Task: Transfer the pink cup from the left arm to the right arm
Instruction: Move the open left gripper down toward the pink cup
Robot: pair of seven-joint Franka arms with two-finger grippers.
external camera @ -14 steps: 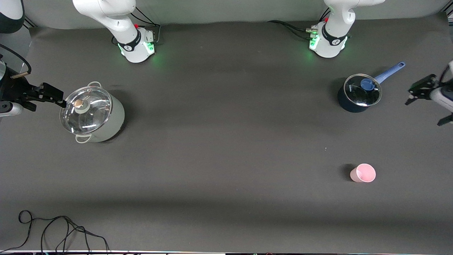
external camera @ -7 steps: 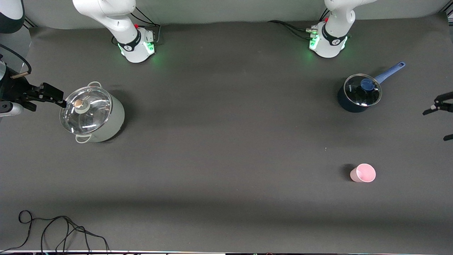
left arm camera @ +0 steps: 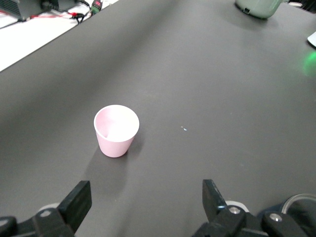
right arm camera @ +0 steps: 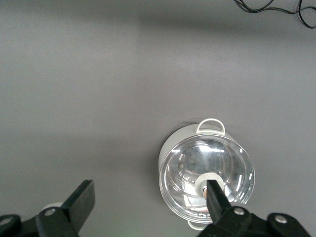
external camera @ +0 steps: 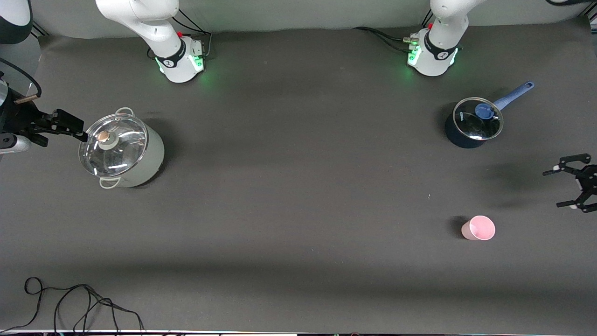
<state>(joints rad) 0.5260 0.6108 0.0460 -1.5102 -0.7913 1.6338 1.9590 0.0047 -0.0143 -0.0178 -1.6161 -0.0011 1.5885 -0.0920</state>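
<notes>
Standing upright and untouched, the cup (external camera: 478,228) sits in the lower right of the front frame on the dark surface (external camera: 298,196), toward the left arm's end and nearer the front camera than the saucepan (external camera: 472,123). At the right edge of that frame, the left pincer (external camera: 562,188) hangs over bare surface, apart from the cup, its skeletal black fingers spread wide and holding nothing. Its wrist view shows the cup (left arm camera: 116,130) mouth up, pale and empty, with the two fingertips (left arm camera: 78,200) wide apart in the foreground.

At the left edge of the front frame, the right pincer (external camera: 70,125) waits just beside the glass lid of the pot (external camera: 122,150), which stands toward the right arm's end of the surface. In its wrist view the fingers (right arm camera: 82,198) are spread, one crossing the rim of the lidded pot (right arm camera: 206,174), gripping nothing. A black cable (external camera: 79,303) lies coiled in the lower left corner of the front frame. Green lights glow at both arm bases along the top.
</notes>
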